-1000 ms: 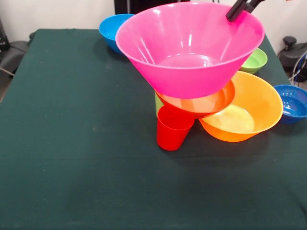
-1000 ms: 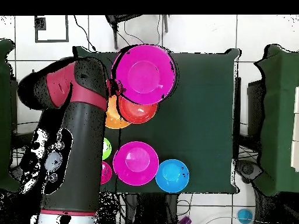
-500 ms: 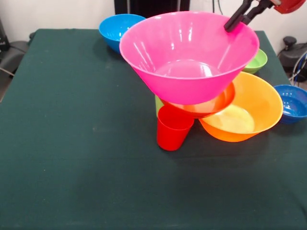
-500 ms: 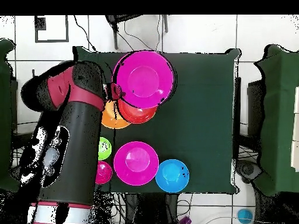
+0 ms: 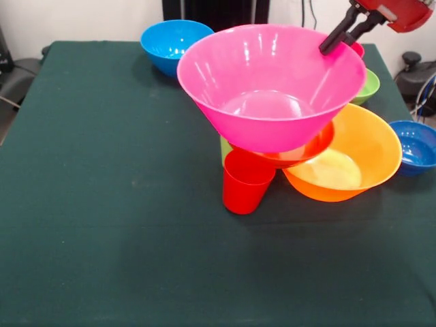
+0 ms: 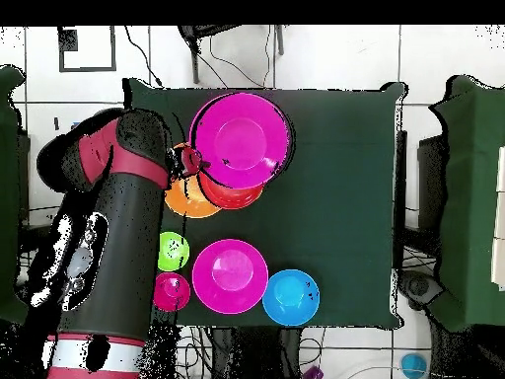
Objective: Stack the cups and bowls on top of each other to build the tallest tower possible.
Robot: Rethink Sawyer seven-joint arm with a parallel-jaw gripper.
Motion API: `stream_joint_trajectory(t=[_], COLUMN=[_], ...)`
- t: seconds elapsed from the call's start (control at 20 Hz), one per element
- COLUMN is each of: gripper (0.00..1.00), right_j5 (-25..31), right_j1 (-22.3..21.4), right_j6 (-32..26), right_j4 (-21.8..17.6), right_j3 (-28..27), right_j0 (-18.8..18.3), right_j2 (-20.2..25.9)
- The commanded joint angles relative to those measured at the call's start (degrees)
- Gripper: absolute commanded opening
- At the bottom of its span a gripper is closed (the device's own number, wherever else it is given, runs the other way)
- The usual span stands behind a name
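Note:
My gripper (image 5: 330,46) comes in from the upper right and is shut on the far right rim of a big pink bowl (image 5: 266,75), holding it tilted in the air. Right below it a red-orange bowl (image 5: 306,145) leans over the red cup (image 5: 245,184), the lime green cup (image 5: 225,148) and the big orange bowl (image 5: 361,146). From overhead, the held pink bowl (image 6: 242,136) covers most of the red-orange bowl (image 6: 232,193), with the gripper (image 6: 193,158) at its left rim. I cannot tell whether the two bowls touch.
A light blue bowl (image 5: 169,41), a green bowl (image 5: 366,86) and a dark blue bowl (image 5: 417,146) stand around the pile. A magenta bowl (image 6: 172,291) and a second pink bowl (image 6: 230,276) sit near the arm (image 6: 108,257).
The gripper has come down in the front view, bringing the pink bowl lower over the red-orange bowl. Cups and other bowls have not moved.

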Motion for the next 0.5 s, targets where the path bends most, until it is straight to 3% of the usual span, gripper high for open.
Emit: stream_joint_trajectory(t=[0.05, 0.5], gripper=[0.0, 0.0], right_j5=[2.5, 3.1], right_j1=[1.4, 1.8], right_j6=[10.8, 11.7], right_j4=[0.7, 0.6], right_j3=[1.5, 1.8], right_j0=[1.8, 2.9], right_j2=[2.6, 1.9])
